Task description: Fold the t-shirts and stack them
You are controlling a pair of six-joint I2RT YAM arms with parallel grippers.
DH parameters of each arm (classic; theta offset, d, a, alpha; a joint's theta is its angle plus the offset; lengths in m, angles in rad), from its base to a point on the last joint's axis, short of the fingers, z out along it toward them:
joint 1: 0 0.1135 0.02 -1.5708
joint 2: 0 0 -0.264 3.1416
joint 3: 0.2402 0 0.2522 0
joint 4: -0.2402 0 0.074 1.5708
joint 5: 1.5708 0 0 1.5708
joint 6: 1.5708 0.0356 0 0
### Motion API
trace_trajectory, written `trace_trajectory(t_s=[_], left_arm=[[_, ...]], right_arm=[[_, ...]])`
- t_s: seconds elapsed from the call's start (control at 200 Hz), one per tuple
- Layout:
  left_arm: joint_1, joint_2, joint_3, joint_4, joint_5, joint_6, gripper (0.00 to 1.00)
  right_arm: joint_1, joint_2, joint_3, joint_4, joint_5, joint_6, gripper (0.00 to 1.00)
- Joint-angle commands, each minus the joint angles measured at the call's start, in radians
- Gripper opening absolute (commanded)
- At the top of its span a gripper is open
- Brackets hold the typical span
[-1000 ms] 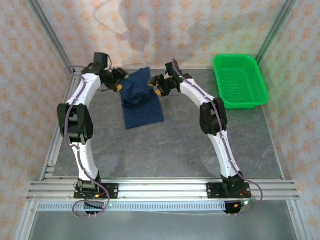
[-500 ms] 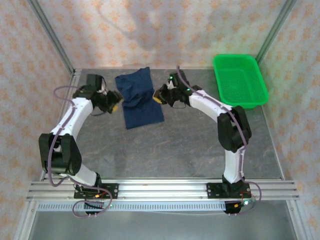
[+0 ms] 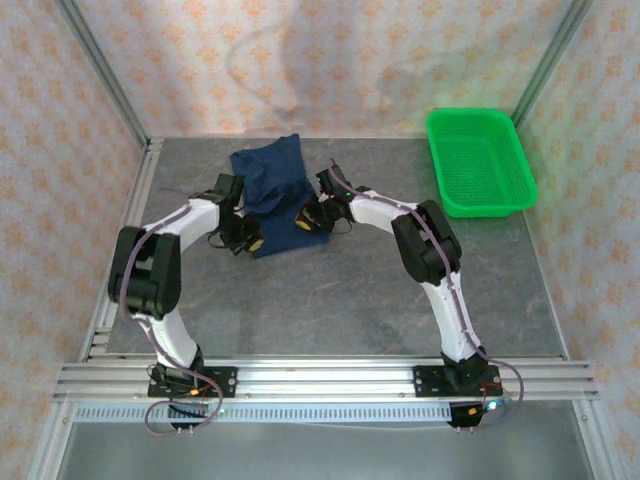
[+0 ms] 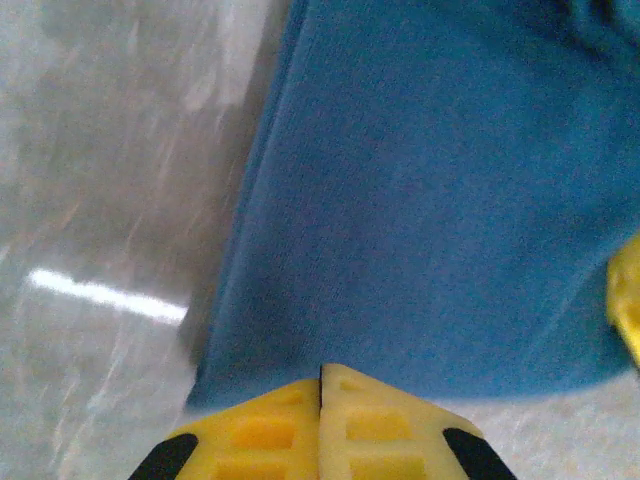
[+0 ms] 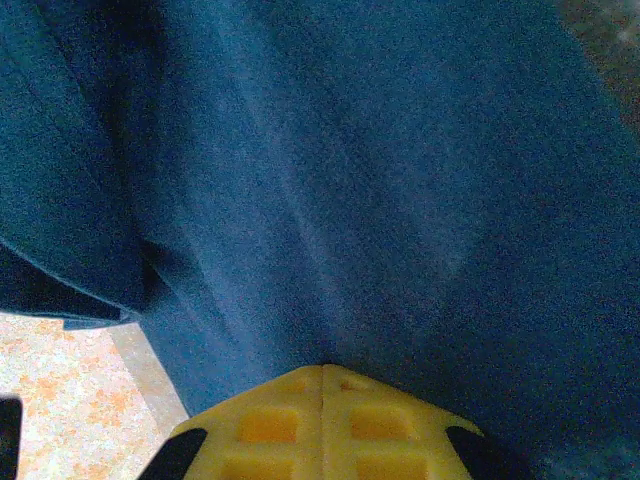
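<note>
The dark navy t-shirt (image 3: 275, 185) lies folded into a rough rectangle on the grey table, long side running away from the arms. My left gripper (image 3: 252, 240) sits low at its near left corner. In the left wrist view the yellow fingers (image 4: 250, 435) are pressed together, and the left gripper (image 4: 320, 368) is just above the t-shirt's near hem, holding nothing. My right gripper (image 3: 308, 218) is down on the near right part of the shirt. In the right wrist view the right gripper (image 5: 322, 370) is shut with its tips in the t-shirt (image 5: 350, 180).
A bright green mesh basket (image 3: 485, 208) stands at the back right corner of the table. Patterned walls and metal frame posts close in the back and both sides. Bare grey table (image 3: 340, 300) lies between the shirt and the arm bases.
Both grippers came down from the far end of the shirt to its near end. Both went from open to shut there.
</note>
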Motion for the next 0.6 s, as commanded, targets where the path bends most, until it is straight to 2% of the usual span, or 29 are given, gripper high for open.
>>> trace_trajectory(t_s=[0.0, 0.135, 0.395, 0.595], left_arm=[[-0.009, 0.089, 0.131, 0.037, -0.062, -0.005, 0.07], [-0.009, 0.246, 0.278, 0.021, -0.08, -0.013, 0.07], [0.002, 0.398, 0.549, -0.05, -0.189, -0.043, 0.08], [0.008, 0.419, 0.781, -0.123, -0.294, -0.053, 0.21]], right_arm=[[0.008, 0.011, -0.002, 0.045, 0.033, 0.034, 0.01], [0.016, 0.001, -0.049, 0.076, 0.028, 0.05, 0.01], [0.054, -0.044, -0.149, 0.078, 0.029, 0.049, 0.0], [0.109, -0.108, -0.261, 0.068, 0.063, 0.042, 0.0]])
